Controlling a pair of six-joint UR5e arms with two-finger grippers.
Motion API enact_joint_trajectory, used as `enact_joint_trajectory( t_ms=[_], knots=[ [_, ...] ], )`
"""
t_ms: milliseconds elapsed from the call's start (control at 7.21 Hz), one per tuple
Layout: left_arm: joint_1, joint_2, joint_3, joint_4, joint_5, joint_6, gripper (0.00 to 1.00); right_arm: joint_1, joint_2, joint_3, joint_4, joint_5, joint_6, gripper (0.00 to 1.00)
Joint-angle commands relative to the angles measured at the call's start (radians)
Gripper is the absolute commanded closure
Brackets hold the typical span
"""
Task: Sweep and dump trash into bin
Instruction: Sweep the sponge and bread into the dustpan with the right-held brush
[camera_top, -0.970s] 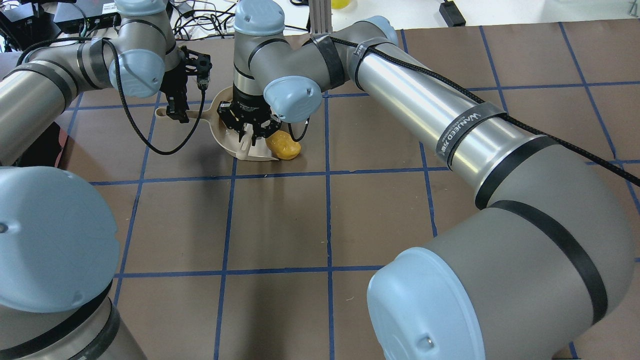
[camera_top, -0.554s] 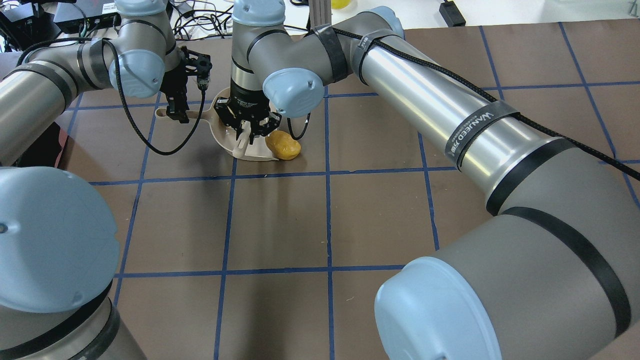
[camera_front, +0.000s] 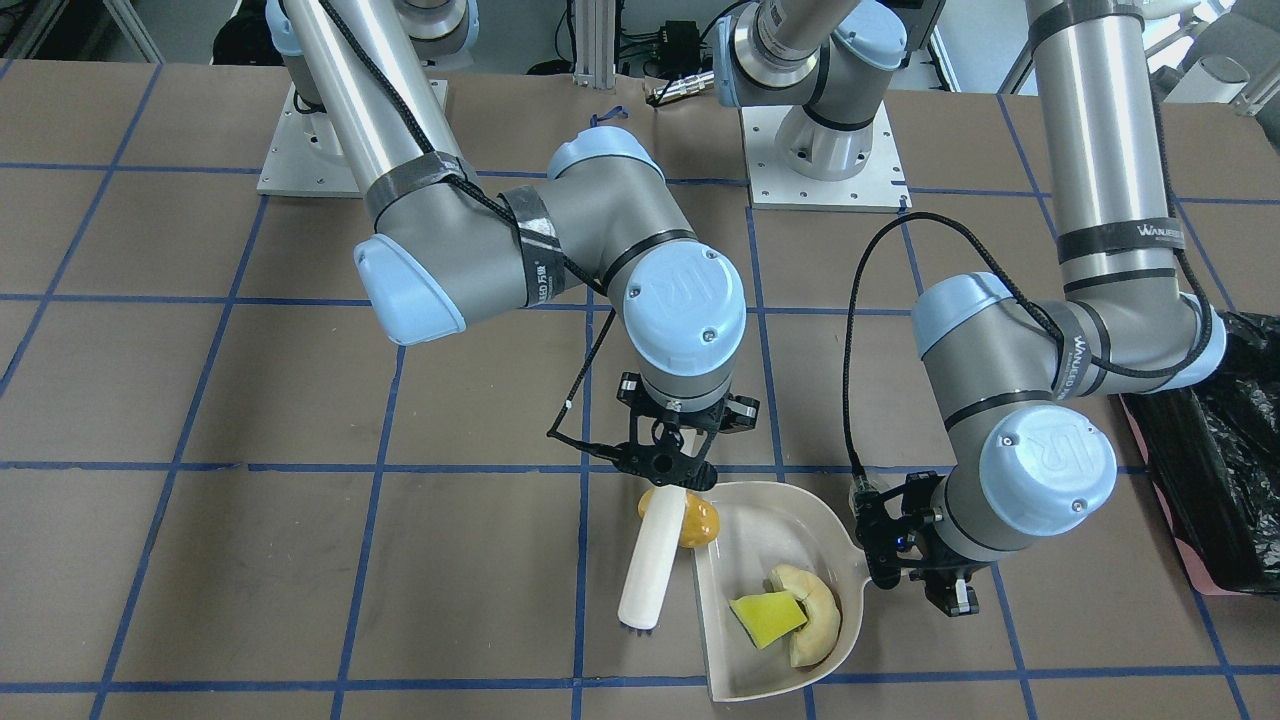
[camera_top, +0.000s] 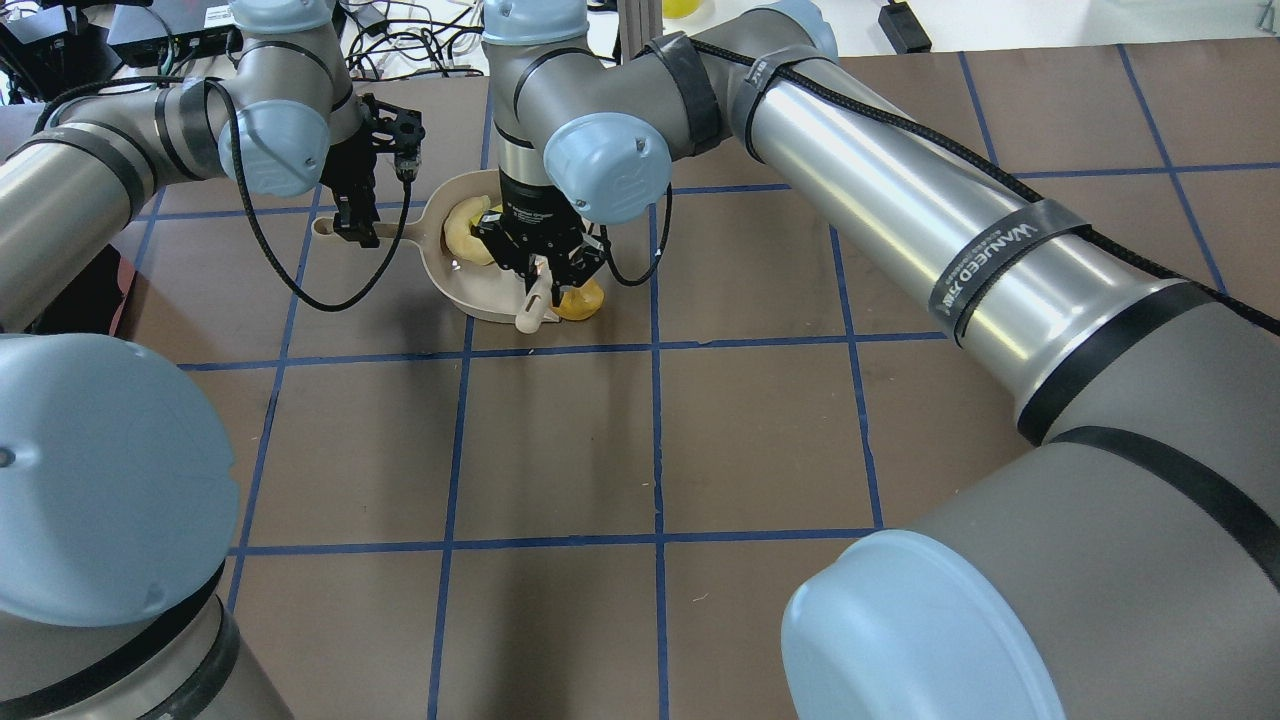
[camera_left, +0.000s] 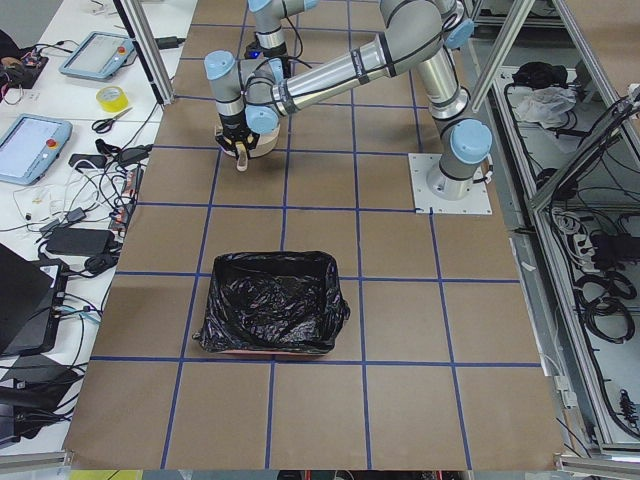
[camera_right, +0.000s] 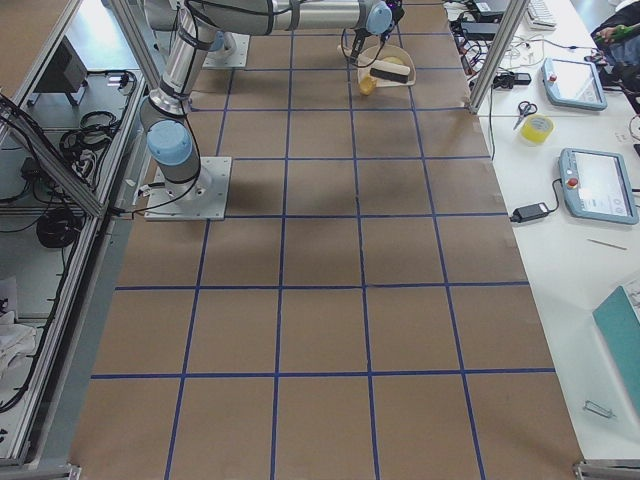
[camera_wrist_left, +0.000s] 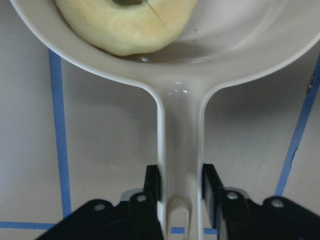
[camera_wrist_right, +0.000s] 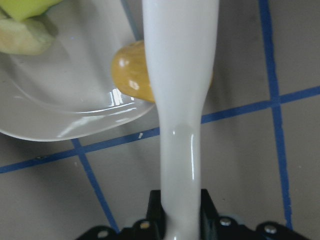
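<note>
Beige dustpan (camera_front: 760, 520) holding one wedge (camera_front: 765, 618), one crescent (camera_front: 818, 612); one lump (camera_front: 706, 520) outside its lip, beside brush (camera_front: 648, 565)

We see the brown table (camera_left: 400, 320), gridded in blue tape, running away from us. In its near half sits the bin (camera_left: 268, 316), its crinkly black bag spilling over the rim and a strip of pink showing along the near edge. The near arm (camera_left: 340, 70) rises from a white plate (camera_left: 476, 200) and slopes down toward the far end, where the far arm (camera_left: 266, 25) also descends. A beige bit of dustpan (camera_left: 243, 155) shows beneath their wrists, too small for more. Alongside, a bench (camera_left: 70, 105) carries two tablets (camera_left: 35, 145), a yellow tape roll (camera_left: 110, 97), scissors (camera_left: 108, 122) and cables (camera_left: 90, 200).
</note>
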Motion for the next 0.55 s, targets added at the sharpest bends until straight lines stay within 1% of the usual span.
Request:
enact_joint_trajectory(
  t_ms=[0, 139, 416],
  knots=[
    [0.0, 0.0, -0.001, 0.0, 0.0, 0.0, 0.85, -0.019, -0.104, 0.137, 0.021, -0.019, 0.016, 1.0],
    [0.0, 0.0, -0.001, 0.0, 0.0, 0.0, 0.85, -0.019, -0.146, 0.169, 0.021, -0.007, 0.08, 1.0],
    [0.0, 0.0, -0.001, 0.0, -0.001, 0.0, 0.85, 0.013, -0.151, 0.177, 0.024, 0.063, 0.229, 1.0]
  ],
)
